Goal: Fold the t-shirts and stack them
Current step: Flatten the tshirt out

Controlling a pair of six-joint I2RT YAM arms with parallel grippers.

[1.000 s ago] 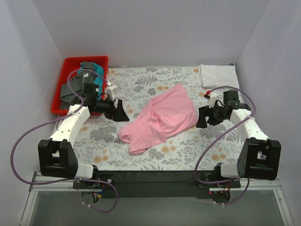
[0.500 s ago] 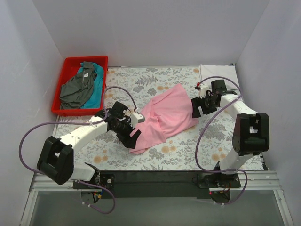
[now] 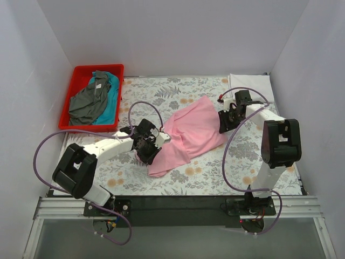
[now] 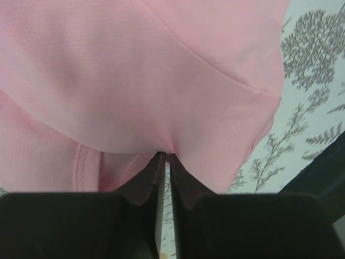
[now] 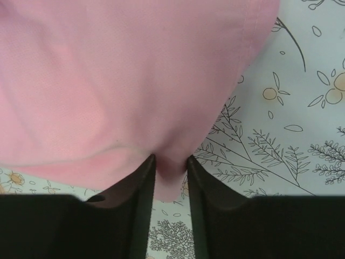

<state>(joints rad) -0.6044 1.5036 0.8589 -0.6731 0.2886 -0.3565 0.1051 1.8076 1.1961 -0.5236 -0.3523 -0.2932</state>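
- At the near edge of the table, I see both arm bases on the dark rail, with the floral tablecloth [image 3: 215, 172] spreading away from them.
- Just beyond, my left gripper [image 3: 150, 147] sits at the near-left edge of the pink t-shirt [image 3: 188, 132]. In the left wrist view its fingers [image 4: 145, 186] are drawn almost together, with a pucker of pink cloth pinched at the tips.
- Mid-table, the pink t-shirt lies crumpled on the tablecloth, running diagonally from near left to far right. It is a plain light pink fine knit with soft folds, and a stitched hem shows close to the left fingers.
- At its far-right edge, my right gripper [image 3: 223, 120] has its jaws narrowed. The right wrist view shows a fold of pink cloth held between the fingers [image 5: 143, 205].
- Farther back on the left, the red bin [image 3: 97, 68] holds a dark grey t-shirt [image 3: 89, 102] heaped over a teal t-shirt [image 3: 109, 97].
- In the far right corner, a white t-shirt [image 3: 250, 86] lies folded flat.
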